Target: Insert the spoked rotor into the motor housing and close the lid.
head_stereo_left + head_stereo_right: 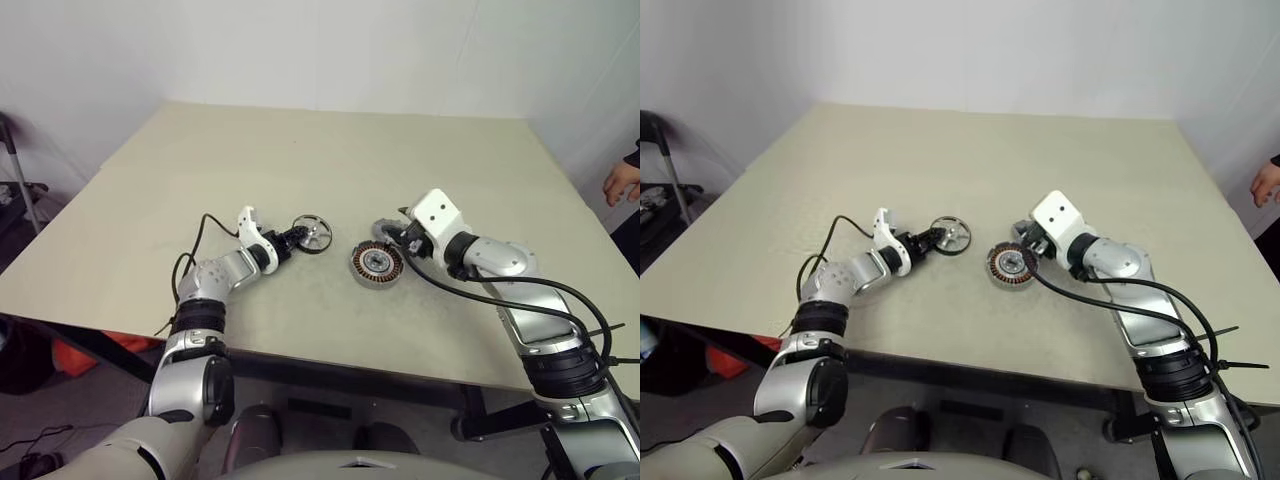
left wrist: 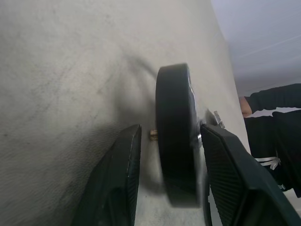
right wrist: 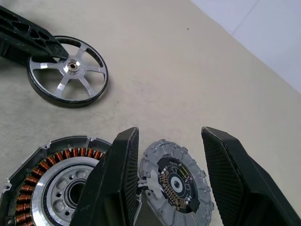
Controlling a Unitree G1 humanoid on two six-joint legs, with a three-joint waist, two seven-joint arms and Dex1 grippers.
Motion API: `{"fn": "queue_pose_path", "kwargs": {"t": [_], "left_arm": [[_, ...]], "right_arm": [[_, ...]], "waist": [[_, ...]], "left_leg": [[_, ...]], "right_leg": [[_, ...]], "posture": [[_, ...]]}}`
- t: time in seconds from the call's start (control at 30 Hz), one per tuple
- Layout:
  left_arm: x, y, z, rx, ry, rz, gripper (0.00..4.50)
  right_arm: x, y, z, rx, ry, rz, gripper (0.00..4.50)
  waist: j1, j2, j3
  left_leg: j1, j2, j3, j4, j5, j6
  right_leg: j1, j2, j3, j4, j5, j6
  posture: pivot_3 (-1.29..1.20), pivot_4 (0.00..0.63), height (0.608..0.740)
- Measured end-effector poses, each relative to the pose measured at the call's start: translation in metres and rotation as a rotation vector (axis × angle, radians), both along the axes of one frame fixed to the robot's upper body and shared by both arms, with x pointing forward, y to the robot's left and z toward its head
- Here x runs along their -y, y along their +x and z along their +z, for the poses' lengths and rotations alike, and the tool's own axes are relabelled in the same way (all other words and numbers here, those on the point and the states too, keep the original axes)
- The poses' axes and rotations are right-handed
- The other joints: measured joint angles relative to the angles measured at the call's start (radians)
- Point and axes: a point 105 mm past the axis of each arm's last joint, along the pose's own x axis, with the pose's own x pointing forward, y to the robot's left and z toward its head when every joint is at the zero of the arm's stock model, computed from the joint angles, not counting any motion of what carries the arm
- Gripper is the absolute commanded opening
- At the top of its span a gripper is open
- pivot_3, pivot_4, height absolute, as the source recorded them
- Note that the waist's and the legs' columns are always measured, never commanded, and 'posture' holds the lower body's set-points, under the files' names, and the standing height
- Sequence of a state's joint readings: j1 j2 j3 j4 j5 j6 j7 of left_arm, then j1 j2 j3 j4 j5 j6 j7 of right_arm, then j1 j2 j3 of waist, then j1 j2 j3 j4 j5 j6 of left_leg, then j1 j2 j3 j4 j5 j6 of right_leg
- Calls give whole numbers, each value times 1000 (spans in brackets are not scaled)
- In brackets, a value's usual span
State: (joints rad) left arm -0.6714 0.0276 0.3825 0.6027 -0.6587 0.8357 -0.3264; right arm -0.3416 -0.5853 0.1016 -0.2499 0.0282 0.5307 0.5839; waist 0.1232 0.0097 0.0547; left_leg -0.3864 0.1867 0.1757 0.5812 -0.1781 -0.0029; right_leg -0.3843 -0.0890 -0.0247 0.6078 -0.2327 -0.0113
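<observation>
My left gripper is part open around the spoked rotor, a dark-rimmed wheel with silver spokes on the table, left of centre. In the left wrist view the rotor stands edge-on between the fingers. The motor housing lies flat on the table a little to the rotor's right, its copper windings facing up. Just behind the housing, my right gripper is part open at the grey notched lid, which sits between its two fingers with its inner face towards the wrist camera.
The beige table stretches away behind the parts. A person's hand shows at the far right edge, and a black sleeve in the left wrist view. Black cables run along my right arm.
</observation>
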Motion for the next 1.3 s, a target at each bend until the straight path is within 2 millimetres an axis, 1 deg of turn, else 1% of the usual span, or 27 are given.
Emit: {"fn": "queue_pose_path", "kwargs": {"t": [0.17, 0.27, 0.33, 0.4, 0.53, 0.67, 0.77, 0.83, 0.93, 1.03, 1.17, 1.23, 1.3], "left_arm": [[2, 0, 0, 0, 12, -11, 2094], [3, 0, 0, 2, 10, -14, 1504], [4, 1, 5, 16, -12, -19, 934], [8, 3, 12, 35, -32, -31, 934], [7, 3, 11, 29, -27, -33, 934], [8, 2, 10, 28, -33, -36, 934], [8, 1, 9, 14, -61, -41, 934], [10, -2, 11, -4, -121, -60, 934], [15, -7, 21, -8, -242, -98, 934], [20, -8, 34, 0, -333, -124, 934], [30, -11, 51, 15, -432, -174, 934], [34, -12, 54, 20, -444, -190, 934], [37, -12, 53, 16, -437, -196, 934]], "right_arm": [[0, 0, 0, 1, 0, -3, 2138], [1, 1, 1, 5, 1, -8, 2187], [5, 2, 1, 8, 4, -24, 2187], [8, 3, 0, 4, 1, -39, 2187], [20, 3, 1, 0, -17, -63, 2187], [37, -1, 2, -17, -25, -77, 2187], [48, -12, -4, -81, -4, -54, 2187], [54, -27, -9, -160, 38, -13, 2187], [55, -50, -11, -242, 66, 75, 2187], [55, -62, -13, -280, 50, 120, 2187], [52, -68, -26, -327, 45, 130, 2187], [50, -68, -30, -328, 34, 129, 2187], [48, -65, -30, -313, 30, 123, 2187]], "waist": [[0, 0, 0], [0, 0, 0], [0, 0, 0], [0, 0, 0], [0, 0, 0], [1, 0, 0], [2, 0, 0], [4, 0, 0], [9, 0, 1], [7, -1, 1], [6, -1, 1], [5, -1, 1], [5, -1, 1]], "left_leg": [[0, 0, 0, 0, -1, 1], [1, 0, 0, 0, -1, 2], [1, 0, 0, 0, -1, 1], [3, 0, 0, 0, -1, 1], [5, 0, 0, 0, -1, 2], [5, 0, 0, 0, -1, 2], [5, 0, 0, 0, -2, 3], [4, 0, 0, 0, -2, 4], [4, 0, 0, 0, -3, 4], [6, 0, 0, 1, -2, 4], [8, 0, 0, 1, -2, 4], [8, 0, 0, 1, -2, 4], [8, 0, 0, 0, -2, 4]], "right_leg": [[1, 0, 0, 0, 0, 0], [1, 0, 0, 0, 0, 0], [1, 0, 0, 0, 0, 0], [4, 0, 0, 0, 0, 0], [5, 0, 0, 0, 0, 0], [6, 0, 0, -1, 0, 0], [6, 0, 0, -1, 0, 0], [6, 0, 0, -1, 0, 0], [6, -1, -1, -2, 0, 0], [8, -1, -1, -1, 0, 0], [10, -2, -1, -2, 0, 0], [11, -1, -1, -2, 0, 0], [11, -1, -1, -2, 0, 0]], "posture": [[0, 0, 740], [0, 0, 740], [0, 0, 740], [0, 0, 740], [0, 0, 740], [0, 0, 740], [0, 0, 740], [0, 0, 740], [0, 0, 740], [0, 0, 740], [0, 0, 740], [0, 0, 740], [0, 0, 740]]}}
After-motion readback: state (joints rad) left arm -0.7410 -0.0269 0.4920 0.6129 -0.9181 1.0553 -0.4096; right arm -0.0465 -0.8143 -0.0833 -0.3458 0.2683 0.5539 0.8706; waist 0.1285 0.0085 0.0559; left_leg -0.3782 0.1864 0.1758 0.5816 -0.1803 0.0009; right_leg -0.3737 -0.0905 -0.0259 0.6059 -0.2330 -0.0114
